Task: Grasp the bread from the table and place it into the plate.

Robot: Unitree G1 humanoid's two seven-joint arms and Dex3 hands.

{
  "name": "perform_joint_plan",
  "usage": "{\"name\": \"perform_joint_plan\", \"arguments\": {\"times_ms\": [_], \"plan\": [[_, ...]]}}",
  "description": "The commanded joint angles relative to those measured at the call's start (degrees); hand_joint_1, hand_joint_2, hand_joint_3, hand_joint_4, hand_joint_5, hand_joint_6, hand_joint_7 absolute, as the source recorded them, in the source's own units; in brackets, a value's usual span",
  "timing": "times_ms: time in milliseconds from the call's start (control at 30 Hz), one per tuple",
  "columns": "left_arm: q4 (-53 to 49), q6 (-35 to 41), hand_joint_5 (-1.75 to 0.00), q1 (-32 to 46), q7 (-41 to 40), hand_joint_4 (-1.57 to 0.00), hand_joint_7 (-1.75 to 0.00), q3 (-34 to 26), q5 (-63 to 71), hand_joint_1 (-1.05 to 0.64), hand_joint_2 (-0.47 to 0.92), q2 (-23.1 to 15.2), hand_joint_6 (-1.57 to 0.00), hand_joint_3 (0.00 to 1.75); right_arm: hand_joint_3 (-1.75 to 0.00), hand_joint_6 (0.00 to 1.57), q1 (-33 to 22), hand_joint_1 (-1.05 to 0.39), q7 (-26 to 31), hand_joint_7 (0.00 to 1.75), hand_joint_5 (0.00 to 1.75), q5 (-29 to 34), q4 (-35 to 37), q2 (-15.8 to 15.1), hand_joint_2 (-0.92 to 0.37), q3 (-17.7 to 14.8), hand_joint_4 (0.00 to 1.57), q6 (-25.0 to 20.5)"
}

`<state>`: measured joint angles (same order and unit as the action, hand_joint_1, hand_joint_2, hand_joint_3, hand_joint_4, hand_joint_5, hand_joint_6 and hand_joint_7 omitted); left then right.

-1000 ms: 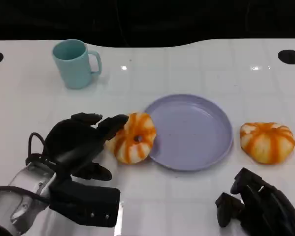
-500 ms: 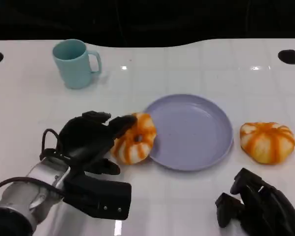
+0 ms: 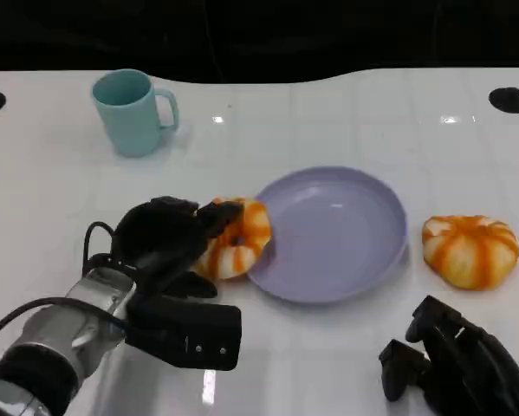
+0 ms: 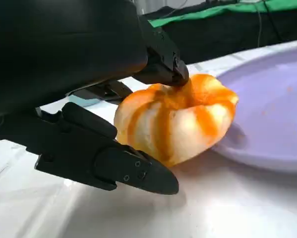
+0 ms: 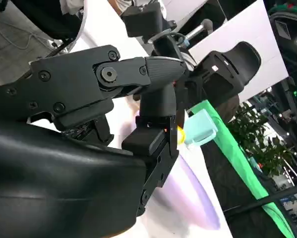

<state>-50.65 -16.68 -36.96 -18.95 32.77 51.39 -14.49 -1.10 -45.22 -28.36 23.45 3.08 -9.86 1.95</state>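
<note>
An orange-and-white striped bread (image 3: pixel 242 243) lies tilted against the left rim of the lilac plate (image 3: pixel 337 234). My left hand (image 3: pixel 159 243) is open around it: in the left wrist view one finger presses on top of the bread (image 4: pixel 178 119) and the thumb (image 4: pixel 113 163) lies along its near side by the plate (image 4: pixel 272 99). My right hand (image 3: pixel 454 364) hovers at the front right with nothing in it, fingers closed. A second striped bread (image 3: pixel 469 250) sits on the table right of the plate.
A teal mug (image 3: pixel 131 111) stands at the back left, well away from the hand. Black round holes mark the table's far corners (image 3: pixel 509 99). The dark table edge runs along the back.
My left hand has reached forward and brought its open fingers around the bread, which has tipped up against the plate rim. The right hand has stayed still.
</note>
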Motion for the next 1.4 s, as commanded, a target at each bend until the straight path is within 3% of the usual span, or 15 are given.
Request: {"name": "perform_joint_plan", "arguments": {"times_ms": [33, 100, 167, 200, 233, 300, 333, 400, 433, 500, 567, 767, 1133, 1400], "plan": [[-3.3, 0.5, -0.07, -1.3, 1.1, -0.43, -0.01, 1.0, -0.7, -0.64, 0.91, 0.4, -0.35, 0.03, -0.22, 0.69, -0.8, -0.56, 0.4, 1.40, 1.68, 0.0, -0.7, -0.7, -0.92, 0.0, 0.78, 0.0], [-4.9, -0.3, -0.09, -1.7, -0.1, -0.47, -0.02, 1.2, -0.9, -0.54, 0.89, 0.7, -0.38, 0.01, -0.22, 0.69, -0.9, -0.56, 0.6, 1.40, 1.68, -0.2, -0.9, -0.7, -0.92, 0.0, 0.78, -0.5], [-7.2, -3.0, -0.20, -1.7, -5.5, -0.66, -0.06, 1.3, -1.1, -0.41, 0.90, 0.8, -0.51, 0.01, -0.21, 0.70, -0.9, -0.56, 0.6, 1.40, 1.68, -0.4, -0.9, -0.6, -0.92, 0.0, 0.78, -0.6], [-8.6, -4.2, -0.34, -1.8, -8.9, -0.72, -0.05, 1.6, -0.9, -0.36, 0.91, 1.0, -0.62, 0.02, -0.21, 0.70, -0.9, -0.56, 0.6, 1.40, 1.68, -0.3, -0.9, -0.6, -0.92, 0.0, 0.78, -0.6], [-9.9, -5.5, -0.69, -1.9, -12.4, -0.76, -0.07, 1.8, -0.9, -0.31, 0.92, 1.1, -0.82, 0.05, -0.21, 0.70, -0.9, -0.56, 0.7, 1.40, 1.68, -0.4, -1.0, -0.6, -0.92, -0.1, 0.78, -0.8], [-12.7, -7.6, -1.06, -2.3, -18.9, -0.84, -0.14, 2.4, -0.4, -0.27, 0.92, 1.4, -1.06, 0.12, -0.21, 0.70, -1.0, -0.56, 0.6, 1.40, 1.68, -0.2, -1.1, -0.7, -0.92, 0.0, 0.78, -0.8], [-13.8, -8.2, -1.34, -2.5, -21.6, -0.83, -0.42, 2.9, 0.0, -0.25, 0.92, 1.5, -1.08, 0.21, -0.21, 0.69, -1.0, -0.55, 0.5, 1.40, 1.68, -0.2, -1.1, -0.8, -0.92, 0.0, 0.77, -0.7], [-15.4, -8.6, -1.61, -2.9, -26.4, -0.80, -1.00, 3.8, 0.8, -0.23, 0.92, 1.6, -0.90, 0.31, -0.22, 0.69, -0.9, -0.55, 0.2, 1.40, 1.68, -0.2, -0.8, -0.7, -0.92, 0.0, 0.77, -0.3], [-16.1, -9.3, -1.69, -3.0, -28.8, -0.80, -1.37, 4.0, 0.9, -0.21, 0.91, 1.7, -0.76, 0.35, -0.22, 0.69, -0.8, -0.55, 0.3, 1.40, 1.68, -0.2, -0.7, -0.7, -0.92, -0.1, 0.77, -0.2], [-17.1, -10.4, -1.73, -3.2, -32.5, -0.80, -1.65, 4.5, 1.0, -0.19, 0.90, 1.9, -0.66, 0.38, -0.22, 0.69, -0.8, -0.56, 0.3, 1.41, 1.69, -0.1, -0.6, -0.7, -0.92, -0.1, 0.77, -0.2], [-17.8, -10.9, -1.74, -3.4, -35.7, -0.79, -1.73, 4.9, 1.3, -0.18, 0.87, 2.0, -0.61, 0.47, -0.22, 0.69, -0.7, -0.56, 0.4, 1.41, 1.69, 0.0, -0.5, -0.7, -0.92, -0.1, 0.77, 0.0], [-19.0, -11.6, -1.75, -3.9, -43.0, -0.78, -1.75, 6.2, 2.0, -0.12, 0.60, 2.2, -0.57, 0.88, -0.23, 0.69, -0.6, -0.56, 0.3, 1.40, 1.68, -0.2, -0.5, -0.7, -0.92, -0.1, 0.77, -0.3], [-18.5, -13.7, -1.75, -4.1, -47.7, -0.82, -1.75, 6.0, 1.7, -0.12, 0.44, 2.1, -0.60, 1.12, -0.23, 0.70, -0.3, -0.56, 0.1, 1.39, 1.68, 0.0, 0.2, -0.6, -0.92, -0.1, 0.78, 0.5], [-12.6, -17.3, -1.75, -3.9, -41.3, -0.88, -1.75, 1.9, -3.3, -0.18, 0.43, 1.4, -0.67, 1.21, -0.24, 0.69, 0.1, -0.56, -0.2, 1.40, 1.68, 0.0, 0.9, -0.7, -0.92, 0.0, 0.78, 1.0]]}}
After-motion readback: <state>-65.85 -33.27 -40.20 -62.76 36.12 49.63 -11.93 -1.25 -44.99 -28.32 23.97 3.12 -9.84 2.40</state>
